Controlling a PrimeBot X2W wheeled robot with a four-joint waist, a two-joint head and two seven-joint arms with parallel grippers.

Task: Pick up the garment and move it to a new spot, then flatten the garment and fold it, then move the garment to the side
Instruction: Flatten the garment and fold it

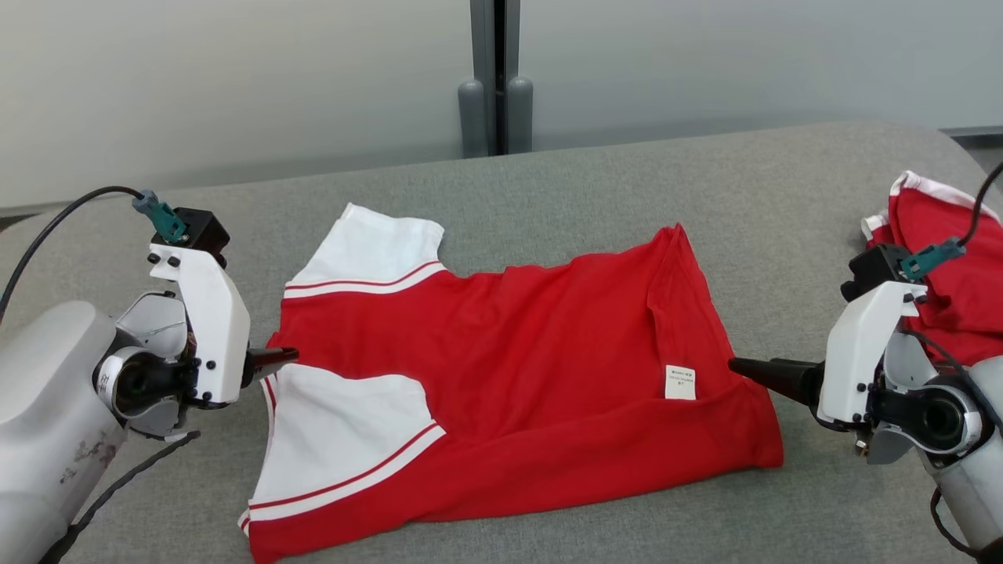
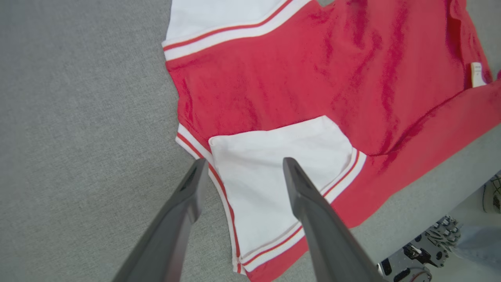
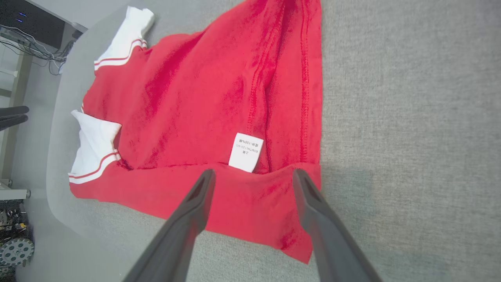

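Our left fingers (image 2: 188,203) stand spread apart and grasp nothing. The near white sleeve (image 2: 274,156) lies between and just beyond their tips, turned in over the red body. The tips do not touch the cloth but hang above it. The garment (image 1: 509,352) lies spread on the grey table (image 1: 548,180) between our two sets of fingers, its collar end beside the left tips and its hem beside the right ones. The strip nearest us looks doubled over the body, and the far white sleeve is still laid out flat beyond the left tips. The care label (image 3: 245,152) sits just ahead of our right fingers (image 3: 195,207), close to the edge of that doubled strip. These fingers too are parted and empty, and the hem corner lies beneath and between them. Behind the right fingers, well apart from the work, a second red garment (image 1: 948,290) lies folded at the table's end. We judge that we are in the folding step, with one lengthwise fold laid and let go. The next move likely calls for both sets of fingers to reach past their tips to the far edge, pinch it at collar and hem together, and bring it toward us evenly so the far sleeve tucks in without dragging the layer below.
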